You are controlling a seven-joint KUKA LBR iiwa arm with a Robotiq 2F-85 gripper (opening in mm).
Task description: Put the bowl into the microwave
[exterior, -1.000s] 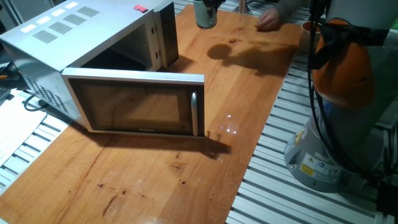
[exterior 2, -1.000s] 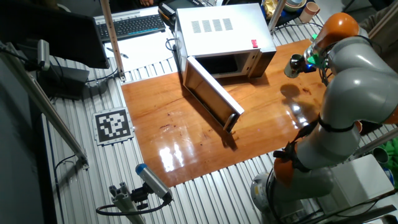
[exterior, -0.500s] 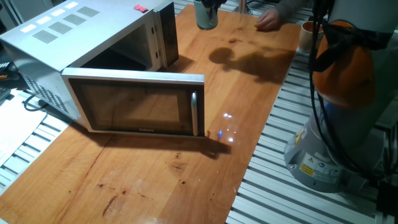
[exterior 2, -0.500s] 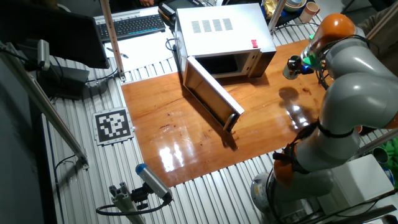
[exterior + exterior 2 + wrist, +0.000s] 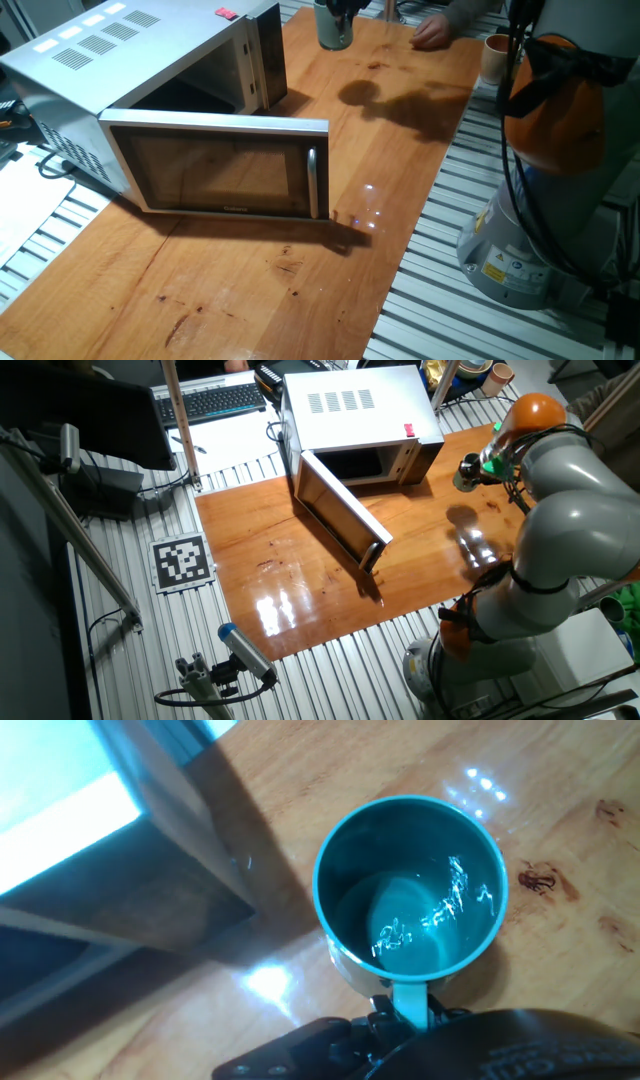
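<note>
On the wooden counter (image 5: 400, 150) stands the microwave (image 5: 150, 80), its door (image 5: 215, 165) swung wide open with the vertical handle (image 5: 312, 182) at its free edge. Above the counter, off to the side of the microwave's open cavity, the arm (image 5: 560, 490) holds the bowl (image 5: 410, 885) raised; the fingers (image 5: 400, 1010) are clamped on its handle, mouth up toward the hand camera. Beyond the bowl from the microwave sits a tan cup (image 5: 494, 55).
</note>
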